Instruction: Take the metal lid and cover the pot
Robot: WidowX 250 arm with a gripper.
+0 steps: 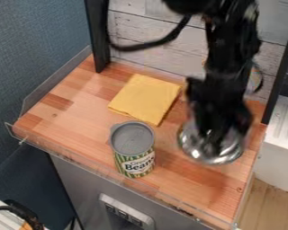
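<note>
Nearest you is the green-striped can (133,152); just beyond, your gripper (217,140) hangs at the shiny metal lid (214,157) on the counter, jaw state impossible to tell. Covering the pot seems left to do, past reaching the lid.

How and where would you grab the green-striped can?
Upper wall just below the rim, I'd say: the can stands upright with straight round sides. Come from straight above, pincer astride it. There's a gap to the metal lid. Can't judge whether the can's width fits.
</note>
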